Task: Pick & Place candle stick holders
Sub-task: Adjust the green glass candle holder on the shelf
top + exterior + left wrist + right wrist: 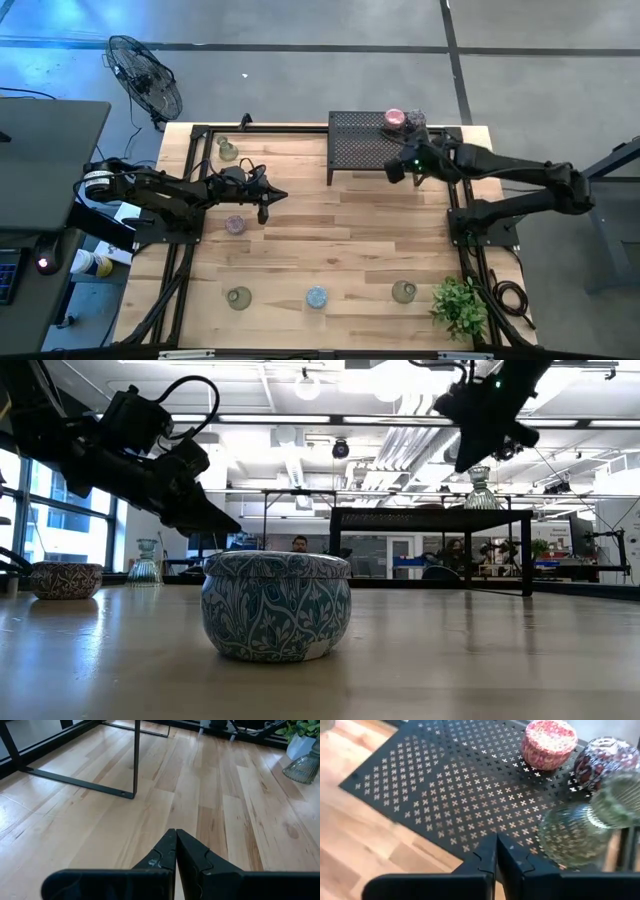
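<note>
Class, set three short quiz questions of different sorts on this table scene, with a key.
1. True or false: the right gripper is shut and holds nothing.
2. How many holders stand on the black perforated shelf? A two, B three, C five.
3. Fill in: along the table's near edge the light blue holder lies between two ____ holders.

Key: 1 true. 2 B: pink holder, purple holder, clear green holder. 3 olive-green.

Two dark jointed arms [165,190] — black cables, green light — wedge-shaped pincer fingers [192,857].
</note>
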